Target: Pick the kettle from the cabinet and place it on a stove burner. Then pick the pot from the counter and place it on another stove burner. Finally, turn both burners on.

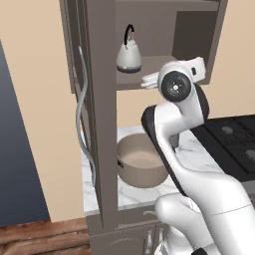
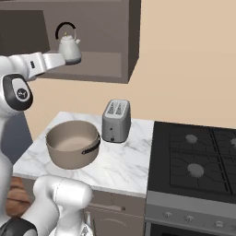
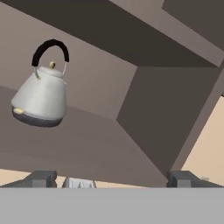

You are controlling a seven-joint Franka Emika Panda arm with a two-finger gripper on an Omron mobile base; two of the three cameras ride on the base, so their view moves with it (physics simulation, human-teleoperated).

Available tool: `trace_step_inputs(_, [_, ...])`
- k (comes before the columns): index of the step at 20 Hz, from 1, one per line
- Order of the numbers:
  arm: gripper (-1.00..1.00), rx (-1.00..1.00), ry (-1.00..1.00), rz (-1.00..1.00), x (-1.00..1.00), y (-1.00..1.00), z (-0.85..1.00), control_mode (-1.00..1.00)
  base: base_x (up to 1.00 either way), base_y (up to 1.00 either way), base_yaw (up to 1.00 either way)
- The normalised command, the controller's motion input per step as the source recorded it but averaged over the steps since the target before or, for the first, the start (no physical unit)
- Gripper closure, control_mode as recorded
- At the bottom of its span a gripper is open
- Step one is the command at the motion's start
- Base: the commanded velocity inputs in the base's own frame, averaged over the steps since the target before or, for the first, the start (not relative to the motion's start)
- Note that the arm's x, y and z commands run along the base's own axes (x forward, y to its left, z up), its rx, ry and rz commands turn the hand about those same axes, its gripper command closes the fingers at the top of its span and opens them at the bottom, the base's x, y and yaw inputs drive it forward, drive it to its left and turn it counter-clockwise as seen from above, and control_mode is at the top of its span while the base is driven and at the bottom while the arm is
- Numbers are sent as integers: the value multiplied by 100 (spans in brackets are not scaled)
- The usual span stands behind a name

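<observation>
Hand view puts the kettle (image 3: 41, 98) up and to the left of the line the gripper (image 3: 111, 178) looks along, standing on the shelf of the cabinet (image 3: 144, 113) with its black arched handle uppermost; the two finger tips stand wide apart at the bottom of that view, with nothing between them and touching nothing, so the gripper is spread and empty. The main risk, as I judge it, is that offset; a straight advance would run the fingers along the bare shelf beside the kettle, or catch its rounded side with one finger and shove it deeper in or tip it over. The shelf's front edge lies just ahead of the tips, so coming in too low could knock the hand against the wood; the cabinet's inner corner and side wall to the right also leave little room to swing. The handle is thin and the body a smooth dome, so a grip taken off-centre may well slip. In the left base view the kettle (image 1: 129, 56) sits on the upper shelf with the hand just right of it and slightly lower; the pot (image 1: 141, 162) waits on the counter (image 1: 196, 157) below. In the right base view the toaster (image 2: 115, 120) stands beside the pot, and the burners (image 2: 196, 170) are bare.
</observation>
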Motion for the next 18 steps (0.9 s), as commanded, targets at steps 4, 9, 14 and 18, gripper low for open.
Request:
trace_step_inputs(4, [-100,6,0,0,0,8,11,-100,0,0,0])
trace_step_inputs(9, [-100,6,-1,1,-1,5,14,-100,0,0,0])
trace_step_inputs(14, [-100,2,-3,4,0,6,14,-100,0,0,0])
trace_step_inputs(18, [-100,0,-6,7,0,1,3,-100,0,0,0])
